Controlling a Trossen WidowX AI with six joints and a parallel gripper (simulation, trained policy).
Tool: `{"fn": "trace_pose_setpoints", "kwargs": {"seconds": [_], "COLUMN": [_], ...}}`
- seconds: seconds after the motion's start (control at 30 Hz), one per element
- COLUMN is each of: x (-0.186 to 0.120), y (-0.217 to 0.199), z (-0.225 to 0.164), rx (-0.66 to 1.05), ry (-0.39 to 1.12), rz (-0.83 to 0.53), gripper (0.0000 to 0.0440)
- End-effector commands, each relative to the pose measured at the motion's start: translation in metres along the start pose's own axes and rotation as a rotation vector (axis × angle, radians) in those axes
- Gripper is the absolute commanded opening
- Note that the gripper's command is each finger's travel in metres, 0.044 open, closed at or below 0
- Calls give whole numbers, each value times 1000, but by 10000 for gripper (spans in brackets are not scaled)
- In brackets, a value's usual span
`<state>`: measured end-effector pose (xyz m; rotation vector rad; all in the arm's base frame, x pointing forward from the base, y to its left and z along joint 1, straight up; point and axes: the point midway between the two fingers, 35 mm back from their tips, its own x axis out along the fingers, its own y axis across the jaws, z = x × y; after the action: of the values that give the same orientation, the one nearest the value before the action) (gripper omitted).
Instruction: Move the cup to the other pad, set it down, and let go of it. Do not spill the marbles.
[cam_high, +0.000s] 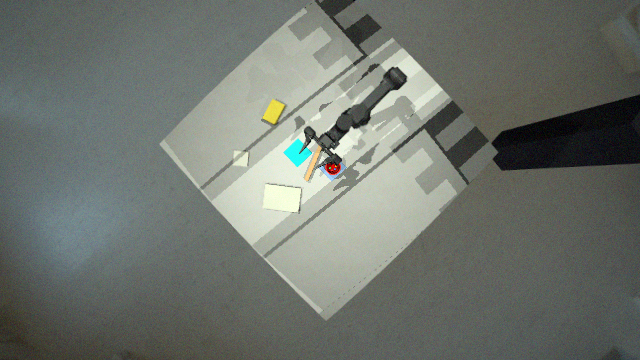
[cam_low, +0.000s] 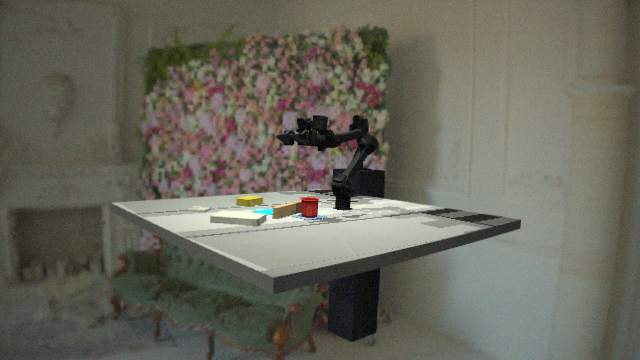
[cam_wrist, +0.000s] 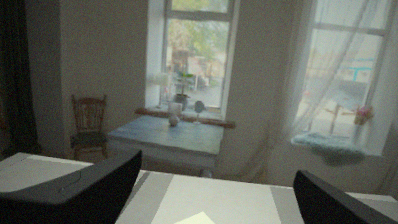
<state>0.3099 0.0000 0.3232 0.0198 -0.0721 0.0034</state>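
Observation:
A red cup (cam_high: 333, 168) (cam_low: 309, 208) stands upright on the blue pad (cam_high: 334, 177) (cam_low: 321, 217). Small marbles show inside it in the top view; their number cannot be told. The cyan pad (cam_high: 296, 155) (cam_low: 262, 212) lies on the other side of an orange bar, with no cup on it. My gripper (cam_high: 308, 161) (cam_low: 282, 138) (cam_wrist: 218, 167) is wide open and empty. It hangs high above the table, well above the cup and not touching it. In the top view one finger overlaps the cyan pad and the other reaches past the cup's edge. The wrist view does not show the cup.
The low orange bar (cam_high: 311, 171) (cam_low: 285, 210) stands between the pads. A large pale block (cam_high: 282, 198) (cam_low: 237, 218), a small pale piece (cam_high: 241, 158) (cam_low: 200, 208) and a yellow block (cam_high: 273, 112) (cam_low: 249, 201) lie farther out on the table.

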Motion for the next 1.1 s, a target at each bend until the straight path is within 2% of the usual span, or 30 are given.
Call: {"fn": "trace_pose_setpoints", "kwargs": {"seconds": [0.0,0.37,0.43,0.53,0.73,1.07], "x": [0,-2,-2,-1,1,6], "y": [1,6,7,9,16,27], "z": [1,0,-1,-2,-1,-1], "rx": [1,26,37,59,117,221], "ry": [1,59,77,106,161,268], "rz": [2,19,21,26,42,57], "gripper": [374,86,48,48,108,108]}}
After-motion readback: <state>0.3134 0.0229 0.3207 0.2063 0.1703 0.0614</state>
